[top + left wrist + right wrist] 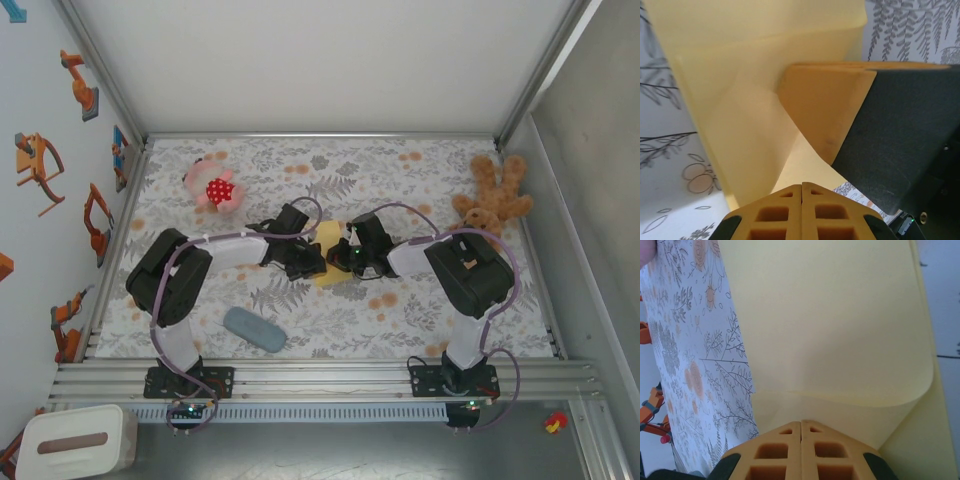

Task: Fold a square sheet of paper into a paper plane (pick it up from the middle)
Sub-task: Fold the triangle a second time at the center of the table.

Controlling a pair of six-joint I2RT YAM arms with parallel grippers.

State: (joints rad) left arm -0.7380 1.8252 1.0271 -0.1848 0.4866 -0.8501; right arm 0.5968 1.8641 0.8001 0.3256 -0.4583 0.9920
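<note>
Surface (420, 320): flower-patterned, and it carried every other thing named here.
Bear (492, 200): it sat at the far right corner and serves as the landmark.
Sheet (326, 236): yellow and partly folded, it lay well to the left of the bear and a little nearer the arm bases, between the two claws.
Flap (840, 340): in the right wrist view one layer was turned over on the sheet. Its bend was round and loose, not pressed flat.
Step in hand: this was judged to be setting a fold, and the sheet had not yet become a plane.
Doing it well: one claw should pin the lower layer while the other draws the flap until the edges meet. The bend should then be stroked flat from the middle outward. Pulling sideways would likely skew the crease or drag the thin paper across the surface.
Long axis: from above, the yellow showed longer far-to-near than across. The axis therefore ran roughly crosswise to the line from the bear to the sheet.
Pointing: no nose could be made out, so no heading could be told.
Left claw (312, 262): it was at the side of the sheet away from the bear, jaws pressed together with the tips on the paper. Whether a layer was nipped could not be told.
Right claw (345, 258): it was at the bear's side of the sheet, jaws likewise closed tight with the tips against the paper.
</note>
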